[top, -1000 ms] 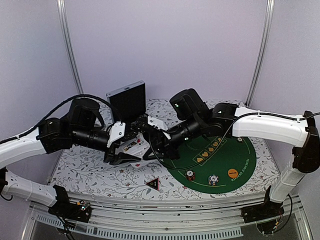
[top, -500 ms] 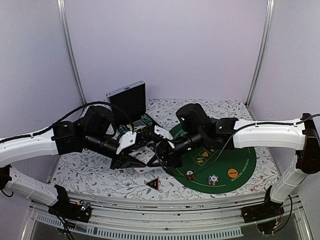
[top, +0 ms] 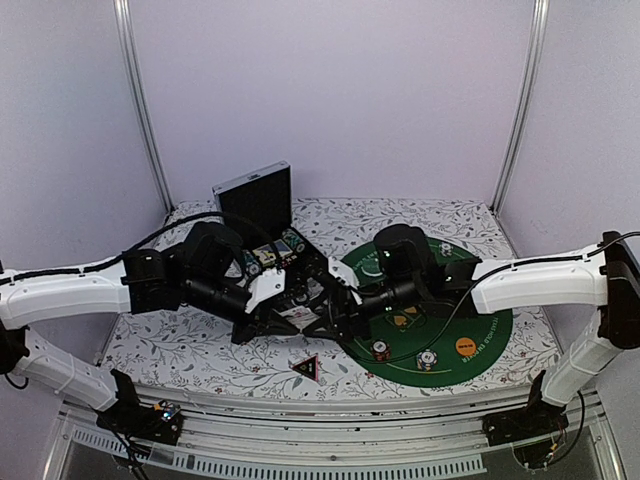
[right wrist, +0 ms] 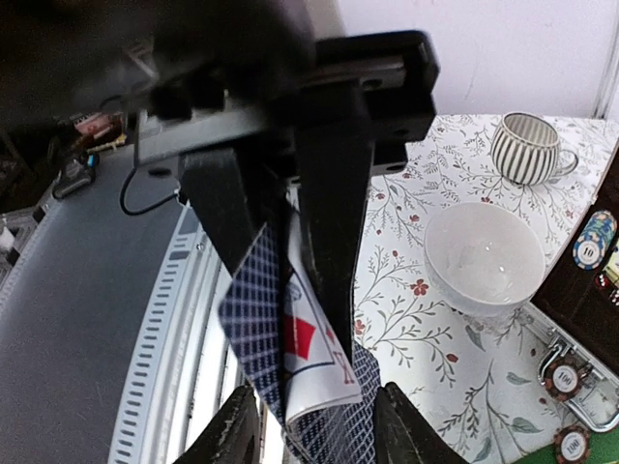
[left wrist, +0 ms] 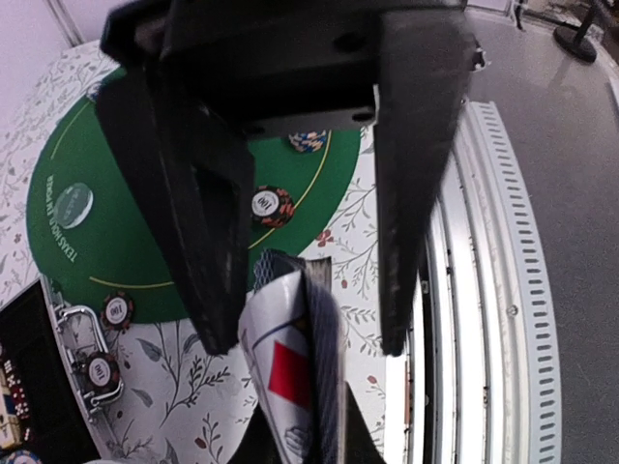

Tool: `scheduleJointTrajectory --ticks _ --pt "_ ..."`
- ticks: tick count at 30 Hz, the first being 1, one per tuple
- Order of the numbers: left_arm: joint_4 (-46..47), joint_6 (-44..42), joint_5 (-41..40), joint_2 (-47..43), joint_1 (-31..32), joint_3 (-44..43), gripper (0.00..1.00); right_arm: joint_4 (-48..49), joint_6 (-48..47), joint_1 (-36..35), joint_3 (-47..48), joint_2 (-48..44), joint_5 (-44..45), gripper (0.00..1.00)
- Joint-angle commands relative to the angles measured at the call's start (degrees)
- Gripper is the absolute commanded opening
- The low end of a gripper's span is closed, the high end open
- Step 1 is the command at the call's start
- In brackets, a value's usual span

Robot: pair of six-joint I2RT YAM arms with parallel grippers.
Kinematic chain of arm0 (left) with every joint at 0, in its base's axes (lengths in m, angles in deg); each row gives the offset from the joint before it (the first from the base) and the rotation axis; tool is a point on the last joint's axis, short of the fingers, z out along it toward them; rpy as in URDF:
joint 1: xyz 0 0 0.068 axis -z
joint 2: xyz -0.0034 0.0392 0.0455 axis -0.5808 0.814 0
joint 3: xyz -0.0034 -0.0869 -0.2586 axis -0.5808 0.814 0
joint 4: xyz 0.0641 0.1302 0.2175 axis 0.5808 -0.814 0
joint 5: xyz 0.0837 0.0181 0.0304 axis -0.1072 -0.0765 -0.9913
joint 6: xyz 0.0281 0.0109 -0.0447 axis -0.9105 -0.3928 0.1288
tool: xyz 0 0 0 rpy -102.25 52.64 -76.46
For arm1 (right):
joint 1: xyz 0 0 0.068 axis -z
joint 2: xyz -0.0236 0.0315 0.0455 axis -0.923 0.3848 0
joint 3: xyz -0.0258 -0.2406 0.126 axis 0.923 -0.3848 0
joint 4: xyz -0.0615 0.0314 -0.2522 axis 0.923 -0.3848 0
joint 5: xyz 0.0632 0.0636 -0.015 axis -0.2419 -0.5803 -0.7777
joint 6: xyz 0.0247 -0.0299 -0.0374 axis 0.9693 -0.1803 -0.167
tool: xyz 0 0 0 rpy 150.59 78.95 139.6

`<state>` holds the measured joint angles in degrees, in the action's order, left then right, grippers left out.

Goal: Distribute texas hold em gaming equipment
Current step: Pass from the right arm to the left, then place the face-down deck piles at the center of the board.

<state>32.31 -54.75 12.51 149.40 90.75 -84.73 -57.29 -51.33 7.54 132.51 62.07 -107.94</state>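
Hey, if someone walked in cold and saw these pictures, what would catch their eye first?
Probably the two arms meeting mid-table, the left hand and right hand converging on a small bunch of playing cards, one showing a red diamond. Next, the round green felt mat on the right, with a few poker chips and an orange disc near its front edge. The right wrist view also shows a white bowl and a striped mug.

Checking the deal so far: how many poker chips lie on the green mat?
3. A red-edged chip and a blue-edged chip sit near the green mat's front edge, and a third chip at its rim by the black case. The arms may hide others.
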Motion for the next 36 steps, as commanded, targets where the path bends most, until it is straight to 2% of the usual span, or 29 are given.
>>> scheduleJointTrajectory --ticks 1,6,12,16,21,27,36 --pt "1.8 1.6 -8.1 1.6 1.6 2.2 0.0 4.9 1.1 0.7 -3.1 -1.6 2.7 0.56" --pt "4.3 2.6 -21.9 4.1 6.0 3.9 0.0 4.9 2.3 1.5 -9.7 -7.0 8.2 0.71" --pt "6.1 1.8 -41.6 9.9 11.8 5.5 0.0 3.5 7.4 2.4 -16.3 -14.9 15.9 0.76" --pt "4.5 1.9 -47.1 14.2 12.1 4.8 0.0 1.2 11.1 2.4 -17.3 -18.2 17.9 0.75" --pt "3.5 2.3 -49.3 17.2 14.2 4.7 0.0 -2.9 15.1 2.4 -16.7 -20.0 21.6 0.75" --pt "5.8 -0.8 -45.3 17.2 15.6 8.4 0.0 -11.1 21.1 2.4 -12.7 -19.5 25.4 0.75" --pt "11.8 -5.3 -43.8 15.5 17.9 14.8 0.0 -10.0 25.8 2.3 -12.3 -17.3 21.0 0.74"
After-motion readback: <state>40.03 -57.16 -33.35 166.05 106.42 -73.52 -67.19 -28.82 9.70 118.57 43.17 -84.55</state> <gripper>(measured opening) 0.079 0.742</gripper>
